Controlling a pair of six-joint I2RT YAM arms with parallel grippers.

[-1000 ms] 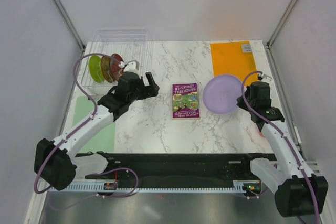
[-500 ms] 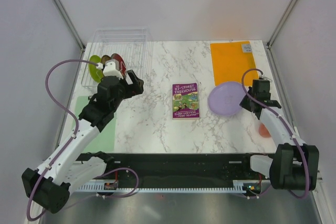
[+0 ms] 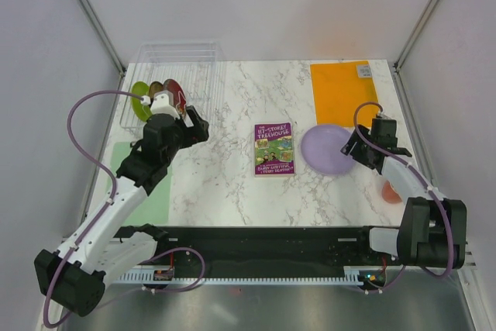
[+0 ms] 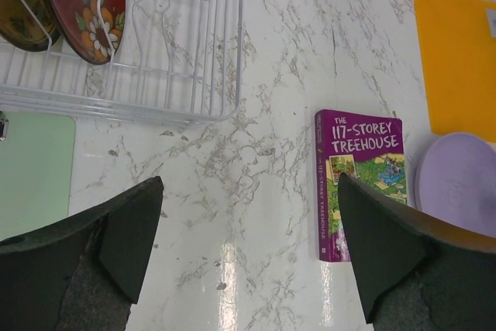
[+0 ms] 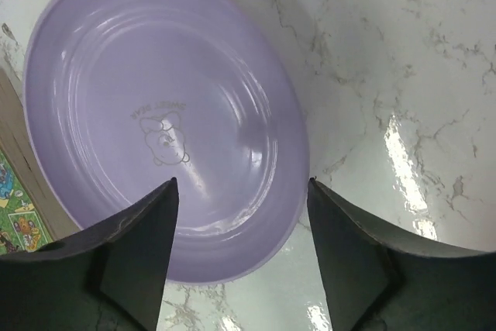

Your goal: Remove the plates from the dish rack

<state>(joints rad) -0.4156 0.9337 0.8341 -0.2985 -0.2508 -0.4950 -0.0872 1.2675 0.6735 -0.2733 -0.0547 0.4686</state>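
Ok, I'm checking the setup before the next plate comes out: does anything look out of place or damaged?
Nothing spilled or broken. The lavender plate lies flat on the table, and three smaller plates stand upright in the dish rack. Only oddity: a paperback, The 117-Storey Treehouse, lying between them.

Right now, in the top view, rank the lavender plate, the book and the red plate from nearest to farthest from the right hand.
1. Lavender plate: just left of the right hand, its rim between the open fingers.
2. Book: mid-table, farther left.
3. Red plate: standing in the rack, far left corner.
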